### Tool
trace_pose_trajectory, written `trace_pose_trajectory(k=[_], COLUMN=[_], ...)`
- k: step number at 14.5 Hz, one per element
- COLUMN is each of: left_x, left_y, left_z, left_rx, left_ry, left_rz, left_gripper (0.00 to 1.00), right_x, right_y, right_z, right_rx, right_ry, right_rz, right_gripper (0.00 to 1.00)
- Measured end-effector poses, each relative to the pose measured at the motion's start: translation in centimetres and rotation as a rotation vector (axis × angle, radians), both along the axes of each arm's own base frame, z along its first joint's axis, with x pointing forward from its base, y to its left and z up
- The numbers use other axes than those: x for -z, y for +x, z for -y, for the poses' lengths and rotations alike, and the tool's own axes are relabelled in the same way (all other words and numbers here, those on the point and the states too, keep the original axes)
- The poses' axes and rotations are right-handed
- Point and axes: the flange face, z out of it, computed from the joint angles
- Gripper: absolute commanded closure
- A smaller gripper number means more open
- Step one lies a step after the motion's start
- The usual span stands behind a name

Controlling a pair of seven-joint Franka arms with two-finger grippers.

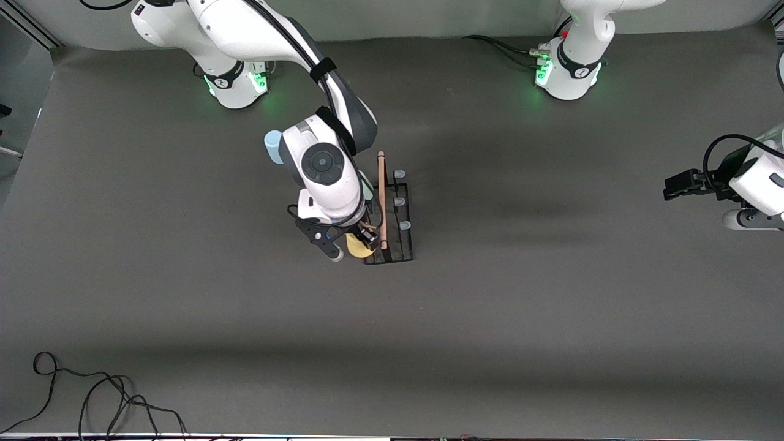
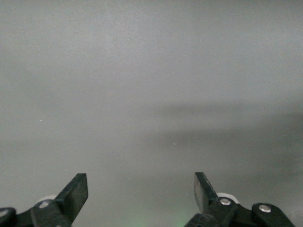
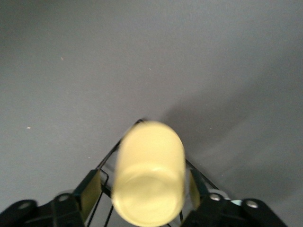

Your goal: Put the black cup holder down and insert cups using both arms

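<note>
Right arm reaches out over the table's middle, wrist turned down, right gripper (image 3: 147, 189) opening around an object. Left arm waits at its table end, left gripper (image 2: 141, 191) spread wide.

Even overhead light; soft shadows on the table (image 1: 551, 318); yellow cup (image 3: 149, 177) blurred; bases glow green.

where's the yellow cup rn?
Yellow cup sits between the right gripper's fingers, at the black cup holder's end nearest the front camera.
</note>
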Motion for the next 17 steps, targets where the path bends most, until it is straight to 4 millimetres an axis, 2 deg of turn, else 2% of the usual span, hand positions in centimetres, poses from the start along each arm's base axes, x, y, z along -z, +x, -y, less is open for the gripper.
trace_pose_trajectory(k=[2, 6, 8, 10, 11, 13, 15, 17], left_x=[0.0, 0.0, 0.0, 0.0, 0.0, 0.0, 0.0, 0.0], left_y=[0.0, 0.0, 0.0, 0.0, 0.0, 0.0, 0.0, 0.0], left_z=[0.0, 0.0, 0.0, 0.0, 0.0, 0.0, 0.0, 0.0], left_rx=[0.0, 0.0, 0.0, 0.0, 0.0, 0.0, 0.0, 0.0], left_ry=[0.0, 0.0, 0.0, 0.0, 0.0, 0.0, 0.0, 0.0], left_rz=[0.0, 0.0, 0.0, 0.0, 0.0, 0.0, 0.0, 0.0], left_gripper=[0.0, 0.0, 0.0, 0.0, 0.0, 0.0, 0.0, 0.0], right_x=[-3.2, -13.1, -17.6, -21.4, -23.0, -25.8, -27.8, -28.8], right_y=[0.2, -0.6, -1.4, -2.2, -2.4, -2.0, -0.8, -0.3], right_z=[-0.4, -1.2, -0.9, 0.3, 1.7, 5.9, 11.6, 17.6], right_rx=[-0.006, -0.037, -0.05, -0.082, -0.12, -0.219, -0.324, -0.424], right_ry=[-0.008, -0.022, -0.012, 0.008, 0.007, 0.003, -0.005, -0.009], right_rz=[-0.032, -0.104, -0.111, -0.103, -0.113, -0.131, -0.122, -0.123], right_gripper=[0.0, 0.0, 0.0, 0.0, 0.0, 0.0, 0.0, 0.0])
